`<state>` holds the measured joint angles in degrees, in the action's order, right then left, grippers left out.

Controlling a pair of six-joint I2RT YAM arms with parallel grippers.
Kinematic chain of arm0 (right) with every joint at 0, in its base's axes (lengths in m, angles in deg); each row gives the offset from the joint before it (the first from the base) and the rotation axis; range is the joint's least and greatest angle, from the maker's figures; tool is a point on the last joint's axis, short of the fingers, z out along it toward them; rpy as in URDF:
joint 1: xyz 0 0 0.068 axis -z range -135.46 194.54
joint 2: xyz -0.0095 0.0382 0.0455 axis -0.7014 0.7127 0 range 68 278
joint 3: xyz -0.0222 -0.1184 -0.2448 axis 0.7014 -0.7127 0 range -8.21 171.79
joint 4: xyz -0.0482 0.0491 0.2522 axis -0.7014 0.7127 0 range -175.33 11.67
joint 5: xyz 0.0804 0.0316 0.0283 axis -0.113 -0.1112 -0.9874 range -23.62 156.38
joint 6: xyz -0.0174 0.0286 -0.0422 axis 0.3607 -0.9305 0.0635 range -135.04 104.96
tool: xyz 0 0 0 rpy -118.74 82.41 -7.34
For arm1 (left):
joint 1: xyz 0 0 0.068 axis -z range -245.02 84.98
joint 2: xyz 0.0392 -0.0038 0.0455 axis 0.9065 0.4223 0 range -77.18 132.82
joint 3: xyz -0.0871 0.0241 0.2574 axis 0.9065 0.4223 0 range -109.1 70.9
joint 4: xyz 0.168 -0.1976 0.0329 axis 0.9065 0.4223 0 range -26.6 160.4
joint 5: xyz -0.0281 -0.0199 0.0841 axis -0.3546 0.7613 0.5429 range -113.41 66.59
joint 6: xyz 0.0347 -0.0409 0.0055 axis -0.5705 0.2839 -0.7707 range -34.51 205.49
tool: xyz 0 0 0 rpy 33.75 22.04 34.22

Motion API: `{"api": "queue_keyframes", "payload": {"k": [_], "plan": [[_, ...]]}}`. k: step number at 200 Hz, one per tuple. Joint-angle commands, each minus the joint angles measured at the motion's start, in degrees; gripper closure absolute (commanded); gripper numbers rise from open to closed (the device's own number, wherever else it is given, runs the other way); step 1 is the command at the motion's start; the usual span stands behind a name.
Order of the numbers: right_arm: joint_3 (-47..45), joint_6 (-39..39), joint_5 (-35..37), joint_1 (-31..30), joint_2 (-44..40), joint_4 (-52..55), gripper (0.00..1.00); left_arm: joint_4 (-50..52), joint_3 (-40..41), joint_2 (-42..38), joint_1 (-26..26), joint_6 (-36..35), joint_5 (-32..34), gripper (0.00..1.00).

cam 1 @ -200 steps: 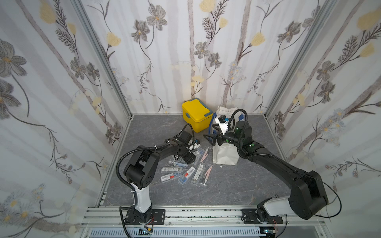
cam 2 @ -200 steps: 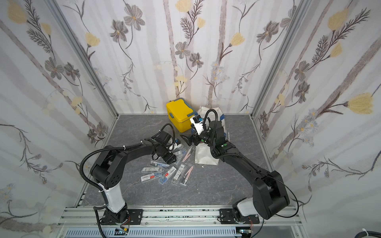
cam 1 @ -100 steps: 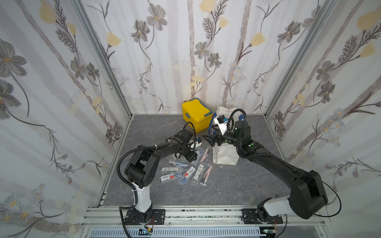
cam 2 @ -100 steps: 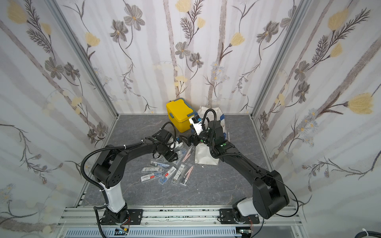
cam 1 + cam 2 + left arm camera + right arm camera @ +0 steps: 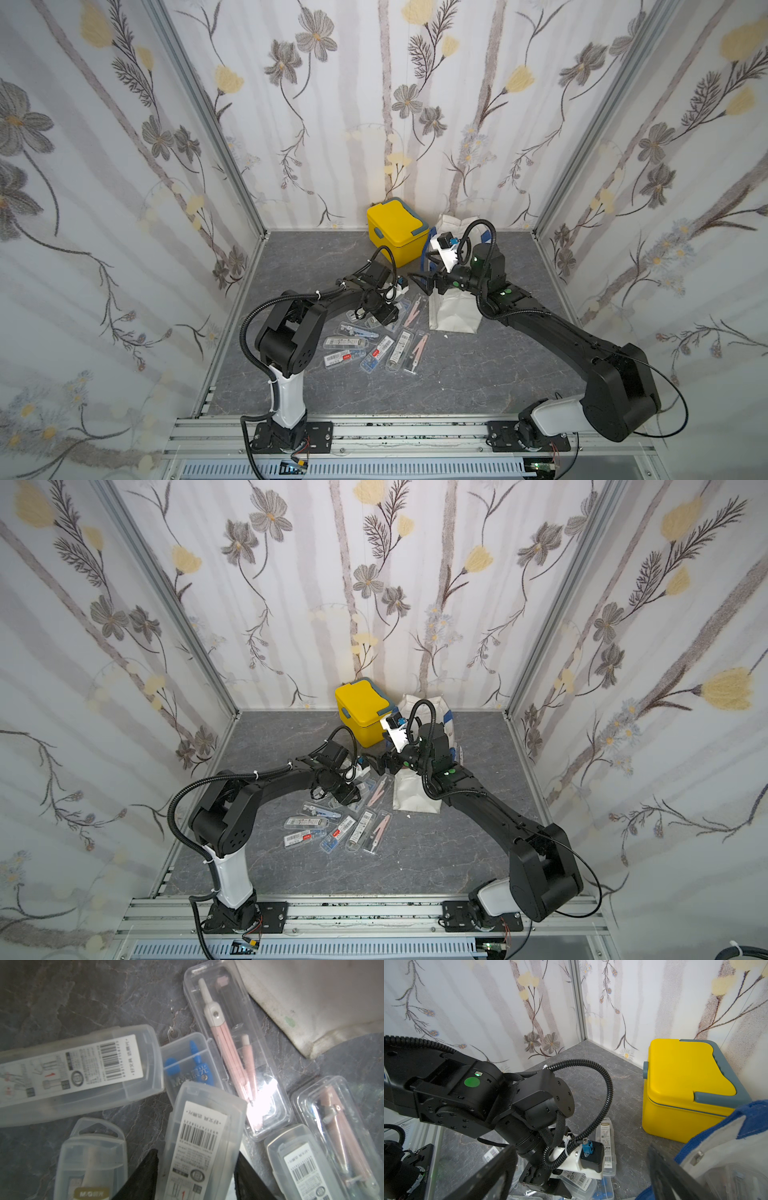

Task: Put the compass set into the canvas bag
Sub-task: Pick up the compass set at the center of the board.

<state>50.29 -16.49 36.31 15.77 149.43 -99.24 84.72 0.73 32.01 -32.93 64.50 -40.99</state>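
Closes left gripper (image 5: 197, 1151) from wide onto both sides of 1 barcode-labelled compass set (image 5: 203, 1136) in the floor pile (image 5: 374, 345) beside canvas bag (image 5: 453, 309), readying the lift; holds right gripper (image 5: 430, 284) spread, empty.

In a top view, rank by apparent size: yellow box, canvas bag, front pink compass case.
1. canvas bag, though the right arm hides part
2. yellow box
3. front pink compass case

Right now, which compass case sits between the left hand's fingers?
The label-up case lying over the end of the blue compass's case. The left hand straddles it alone; every other case lies outside.
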Motion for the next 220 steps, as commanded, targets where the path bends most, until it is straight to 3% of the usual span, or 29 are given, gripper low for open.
{"api": "queue_keyframes", "payload": {"k": [1,31,61,97,135,220], "plan": [[0.6,-0.1,-0.4,0.0,0.0,-0.7,0.04,-0.8,-0.6,0.5,0.0,0.1,0.6,0.47],[0.6,-0.1,-0.3,-0.2,0.0,-0.5,0.04,-0.8,-0.9,1.1,0.1,0.2,1.4,0.39],[0.6,-0.1,-0.3,-0.2,0.1,-0.5,0.04,-0.2,-2.0,2.0,0.0,0.3,1.0,0.38],[0.7,-0.1,-0.3,-0.4,0.1,-0.6,0.04,0.7,-2.8,3.0,0.0,0.2,0.7,0.44],[0.7,-0.1,-0.2,-0.5,0.1,-0.3,0.04,0.3,-2.2,2.7,0.1,0.7,1.4,0.56],[0.7,-0.2,1.5,-1.2,-0.6,-0.3,0.05,-2.5,-0.6,-1.2,-0.1,1.6,3.0,0.57]]}}
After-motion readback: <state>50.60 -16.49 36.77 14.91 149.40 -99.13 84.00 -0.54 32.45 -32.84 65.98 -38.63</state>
